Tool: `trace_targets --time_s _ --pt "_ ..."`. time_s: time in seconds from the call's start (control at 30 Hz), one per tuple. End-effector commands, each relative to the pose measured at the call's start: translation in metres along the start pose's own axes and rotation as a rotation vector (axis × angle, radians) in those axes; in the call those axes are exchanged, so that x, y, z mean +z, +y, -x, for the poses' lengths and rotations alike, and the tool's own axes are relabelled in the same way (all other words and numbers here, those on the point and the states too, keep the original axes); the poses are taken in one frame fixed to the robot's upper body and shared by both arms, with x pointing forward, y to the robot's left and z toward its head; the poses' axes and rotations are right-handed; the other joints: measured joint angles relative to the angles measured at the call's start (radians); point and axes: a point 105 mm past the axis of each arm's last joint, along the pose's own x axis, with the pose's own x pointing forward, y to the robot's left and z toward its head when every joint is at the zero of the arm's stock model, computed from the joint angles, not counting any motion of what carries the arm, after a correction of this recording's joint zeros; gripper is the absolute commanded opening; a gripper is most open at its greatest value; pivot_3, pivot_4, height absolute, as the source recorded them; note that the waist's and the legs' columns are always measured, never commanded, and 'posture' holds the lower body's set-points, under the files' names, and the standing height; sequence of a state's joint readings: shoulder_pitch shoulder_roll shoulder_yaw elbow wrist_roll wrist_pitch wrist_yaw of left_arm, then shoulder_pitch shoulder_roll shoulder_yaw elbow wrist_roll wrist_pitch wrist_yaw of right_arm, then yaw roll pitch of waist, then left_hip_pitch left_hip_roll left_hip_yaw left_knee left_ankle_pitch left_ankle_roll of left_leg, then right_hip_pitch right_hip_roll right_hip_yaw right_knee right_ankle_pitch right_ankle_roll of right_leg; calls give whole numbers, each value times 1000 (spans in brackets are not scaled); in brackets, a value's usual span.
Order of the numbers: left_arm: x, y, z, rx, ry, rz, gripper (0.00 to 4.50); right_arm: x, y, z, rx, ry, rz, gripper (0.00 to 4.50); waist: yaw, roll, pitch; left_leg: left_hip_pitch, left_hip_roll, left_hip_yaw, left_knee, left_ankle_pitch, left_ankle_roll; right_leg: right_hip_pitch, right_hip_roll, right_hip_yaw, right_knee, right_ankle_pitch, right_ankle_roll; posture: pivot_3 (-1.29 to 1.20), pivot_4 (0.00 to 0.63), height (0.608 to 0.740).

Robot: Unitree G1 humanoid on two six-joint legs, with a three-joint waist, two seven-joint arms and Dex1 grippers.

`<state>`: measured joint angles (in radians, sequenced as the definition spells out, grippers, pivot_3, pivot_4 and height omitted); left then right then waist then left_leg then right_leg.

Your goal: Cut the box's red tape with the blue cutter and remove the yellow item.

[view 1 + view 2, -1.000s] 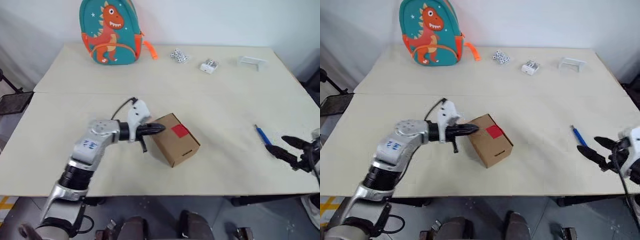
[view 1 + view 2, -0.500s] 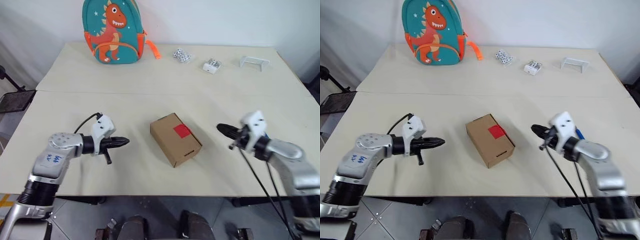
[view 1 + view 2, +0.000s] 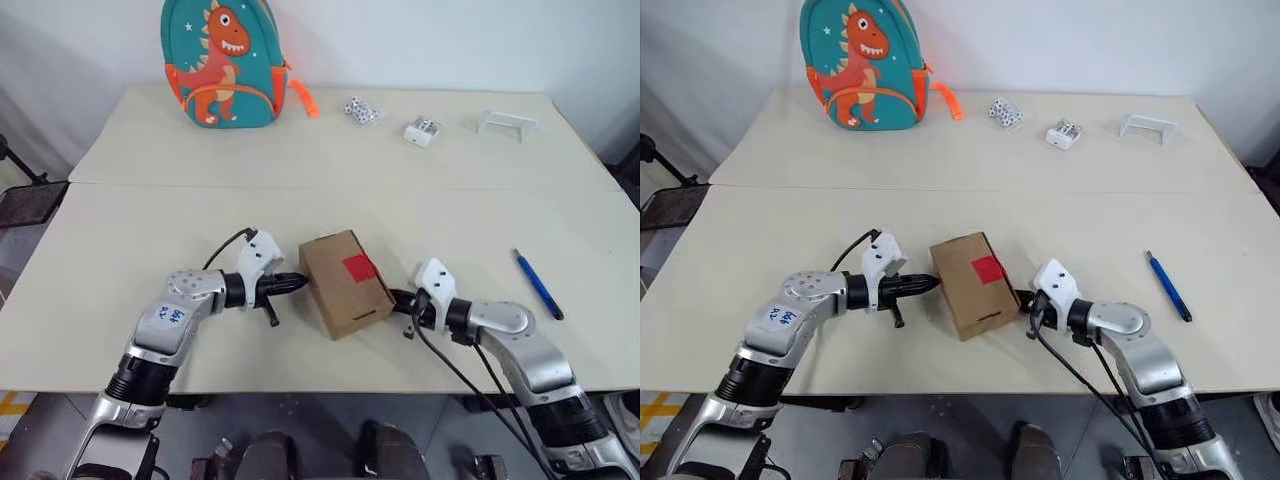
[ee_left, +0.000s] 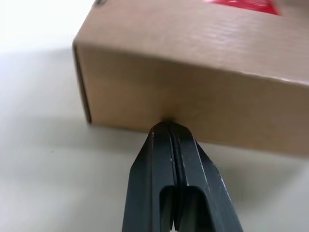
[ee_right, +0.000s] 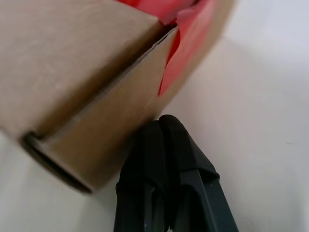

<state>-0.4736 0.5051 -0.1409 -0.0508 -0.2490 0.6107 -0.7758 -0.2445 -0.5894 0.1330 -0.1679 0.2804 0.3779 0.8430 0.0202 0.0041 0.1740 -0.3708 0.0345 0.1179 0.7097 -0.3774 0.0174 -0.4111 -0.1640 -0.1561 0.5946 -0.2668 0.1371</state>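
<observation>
Box pinned between my hands

Both hands, left (image 3: pixel 296 282) and right (image 3: pixel 397 297), are shut and empty against the box (image 3: pixel 345 283); blue cutter (image 3: pixel 538 284) lies unclaimed on the bench (image 3: pixel 450 190).

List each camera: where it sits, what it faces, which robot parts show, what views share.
Head eyes: look down at the table; both arms, left gripper, right gripper flanking the box.
Left wrist: shut fingers at a box side.
Right wrist: shut fingers at the box edge below the red tape.
All share the box.
</observation>
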Motion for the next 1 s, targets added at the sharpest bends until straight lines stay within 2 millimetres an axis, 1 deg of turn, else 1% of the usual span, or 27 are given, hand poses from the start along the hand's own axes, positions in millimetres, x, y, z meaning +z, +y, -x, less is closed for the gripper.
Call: trace_targets --time_s 0.03,0.2,0.4,0.5,0.57,0.6,0.63,0.7,0.77,0.8,0.87,0.97,1.0 --pt "12 5 -5 17 -33 -23 0 14 12 4 34 -22 35 28 1 0 0 0 0 0 0 0 0 0 0 0 0 0 0 0 150 740" --pt "15 6 -10 18 -41 -24 0 14 16 6 13 -4 23 28 1 0 0 0 0 0 0 0 0 0 0 0 0 0 0 0 150 740" --pt "14 5 -14 3 -40 -26 0 7 17 11 -9 27 14 28 2 0 0 0 0 0 0 0 0 0 0 0 0 0 0 0 150 740" --pt "12 11 -5 11 -15 -54 0 7 9 23 -53 40 22 28 2 0 0 0 0 0 0 0 0 0 0 0 0 0 0 0 150 740" --pt "19 22 14 15 -49 -95 0 14 1 42 -86 37 -15 28 2 0 0 0 0 0 0 0 0 0 0 0 0 0 0 0 150 740" --pt "26 25 26 -8 -84 -130 0 18 -2 55 -95 40 -62 28 2 0 0 0 0 0 0 0 0 0 0 0 -1 0 0 0 150 740" --pt "30 26 33 -28 -107 -155 0 21 -3 62 -96 43 -94 28 2 0 0 0 0 0 0 0 0 0 0 0 -1 0 0 0 150 740" --pt "37 23 42 -78 -154 -200 0 27 -4 70 -104 41 -147 396 2 0 0 0 0 0 0 0 0 0 0 0 0 0 0 0 150 740" --pt "54 10 47 -192 -237 -254 0 33 -1 79 -82 90 -247 888 2 0 0 1 0 0 0 0 0 0 0 0 0 0 0 0 150 740" --pt "66 3 48 -250 -291 -290 0 40 0 81 -71 86 -327 1241 2 0 0 0 0 0 1 0 0 1 0 0 0 0 0 0 150 740" --pt "83 -6 40 -305 -338 -327 0 47 -5 79 -99 104 -437 1912 4 0 0 -1 0 -1 3 0 0 1 0 0 0 0 0 0 150 740" --pt "91 -10 25 -324 -351 -341 0 54 -13 71 -162 129 -523 2936 4 -1 0 -3 0 -2 7 0 0 1 0 0 1 0 -1 0 150 740" --pt "92 -12 19 -331 -355 -347 0 56 -13 67 -158 126 -547 3228 3 -1 0 -2 1 -1 7 0 0 2 0 0 1 0 -1 0 150 740"
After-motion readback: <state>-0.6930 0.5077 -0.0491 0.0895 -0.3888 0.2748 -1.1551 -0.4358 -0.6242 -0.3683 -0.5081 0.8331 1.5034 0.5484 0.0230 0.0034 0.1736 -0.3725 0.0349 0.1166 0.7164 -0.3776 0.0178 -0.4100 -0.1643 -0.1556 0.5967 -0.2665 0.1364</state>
